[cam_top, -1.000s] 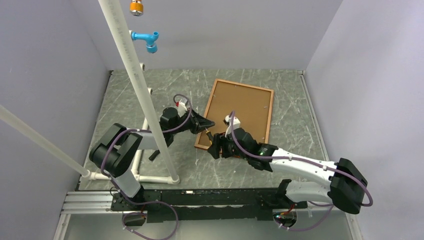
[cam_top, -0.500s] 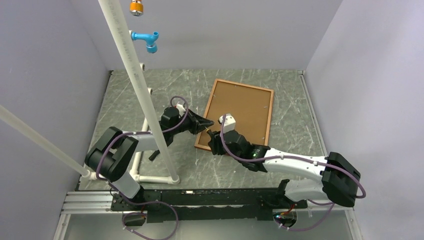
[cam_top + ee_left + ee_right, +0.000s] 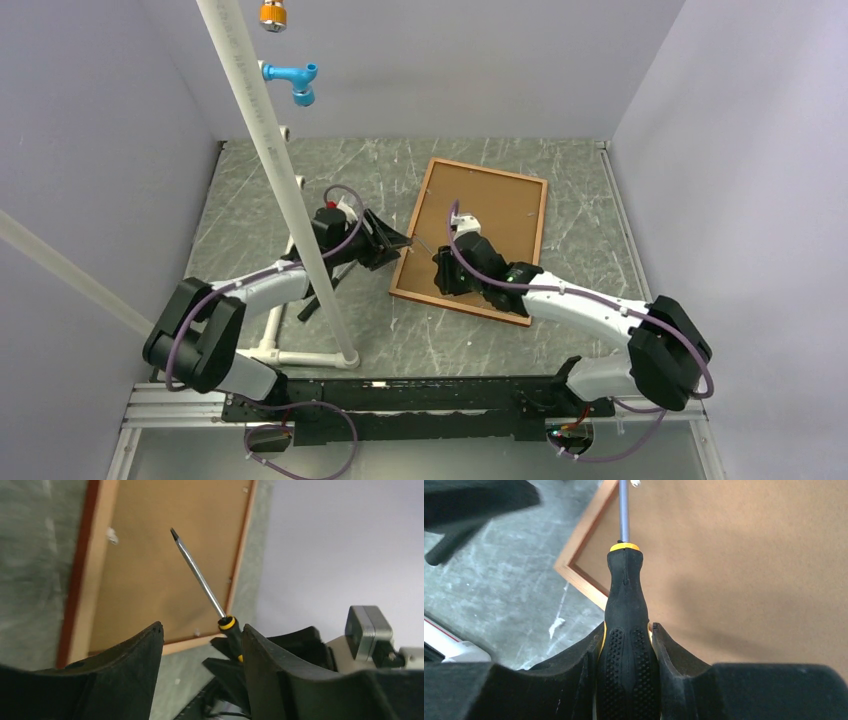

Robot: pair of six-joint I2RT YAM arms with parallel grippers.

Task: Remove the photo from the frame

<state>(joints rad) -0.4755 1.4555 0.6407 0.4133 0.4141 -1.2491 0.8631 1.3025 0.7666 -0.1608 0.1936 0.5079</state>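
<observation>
Fig. Overhead and wrist views of the table [image 3: 580,220], a grey-green marbled surface.

The frame [image 3: 491,169], a thin reddish-brown border, lies flat near the middle of the surface, slightly toward the right edge. Its long axis runs from the near edge to the far edge, with the far end tipped a little to the right. Its far-left corner comes closest to the far edge but stays apart from it.

The photo [image 3: 505,212] sits inside the frame with its plain brown backing upward. The printed side is hidden.

The right gripper [image 3: 626,630] is over the near-left part of the backing, its fingers pressed against the black handle of a screwdriver [image 3: 626,670]. The yellow collar and steel shaft project beyond the fingertips, and the shaft points toward the frame's left long side. The tip hangs over the backing just inside that side, near a small pale tab [image 3: 112,536]. Whether the tip touches the board cannot be told.

The left gripper [image 3: 202,630] is just outside the same long side. Its fingers are spread apart and grip nothing.

A white pipe [image 3: 270,150] rises over the left of the surface.
</observation>
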